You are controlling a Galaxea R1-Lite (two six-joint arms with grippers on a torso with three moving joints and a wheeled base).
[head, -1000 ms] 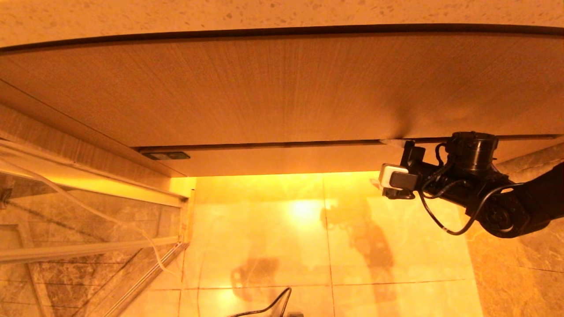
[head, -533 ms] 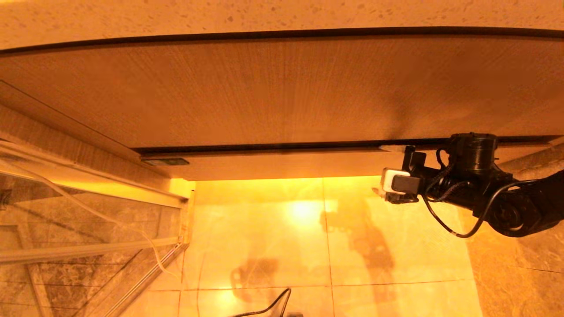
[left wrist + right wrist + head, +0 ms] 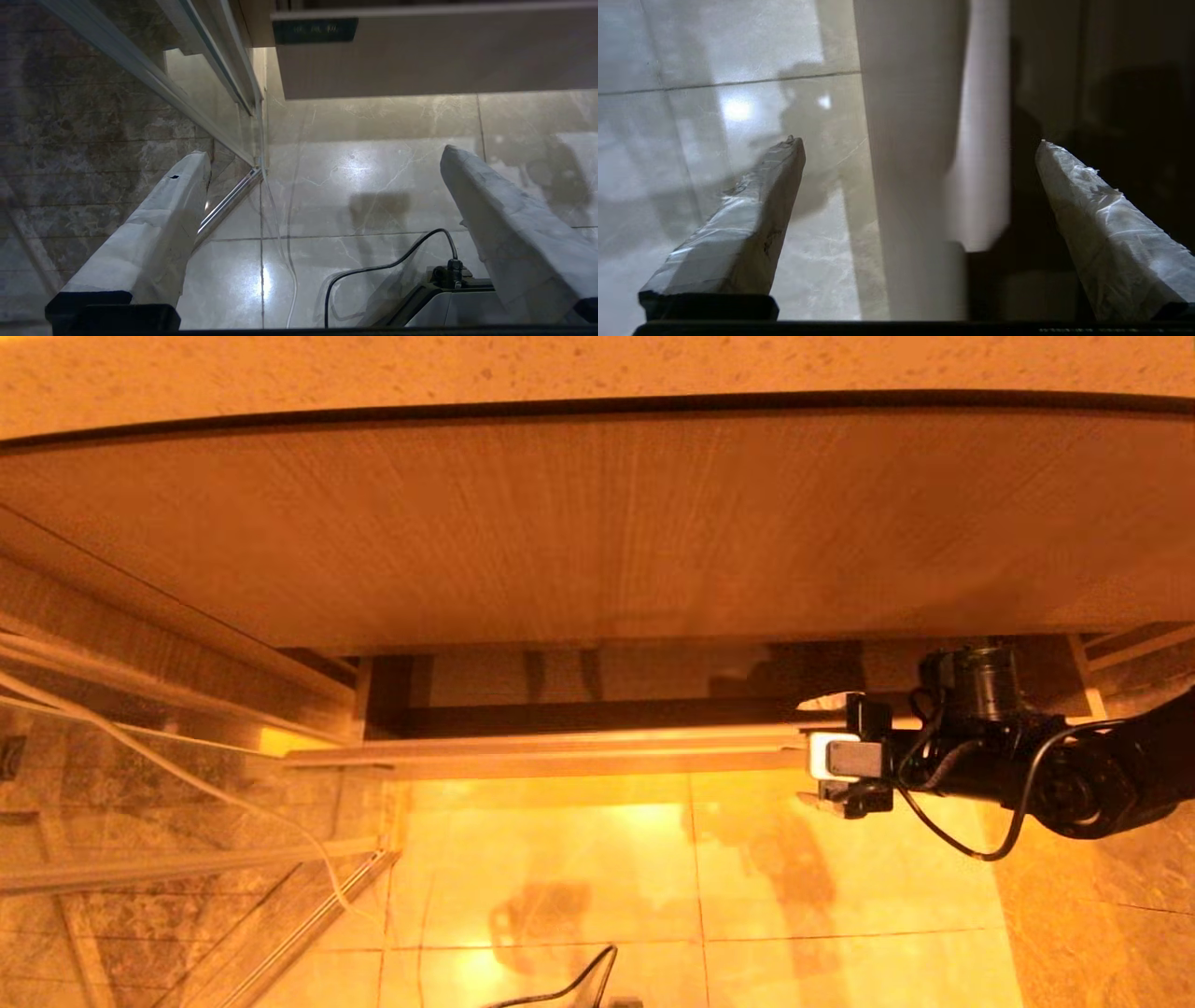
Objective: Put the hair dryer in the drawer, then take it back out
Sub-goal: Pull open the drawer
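The drawer point(image 3: 560, 756) stands partly pulled out under the tall wood-grain panel point(image 3: 597, 523), and a dark gap shows its inside point(image 3: 653, 681). My right gripper point(image 3: 814, 751) is at the right end of the drawer front. It is open, one finger inside the drawer and one outside. In the right wrist view the drawer front point(image 3: 915, 163) runs between the wide-spread fingers of that gripper point(image 3: 919, 141), and I cannot tell whether they touch it. My left gripper point(image 3: 324, 151) hangs open and empty over the floor, outside the head view. The hair dryer is out of view.
A speckled countertop point(image 3: 560, 364) runs above the panel. A glass screen with a metal rail point(image 3: 140, 859) stands at the left. Glossy floor tiles point(image 3: 653, 877) lie below the drawer. A black cable point(image 3: 373, 270) and part of my base point(image 3: 448, 303) lie near the left gripper.
The drawer has slid out from a thin gap to a wide opening. My right gripper has come toward me along with the drawer front.
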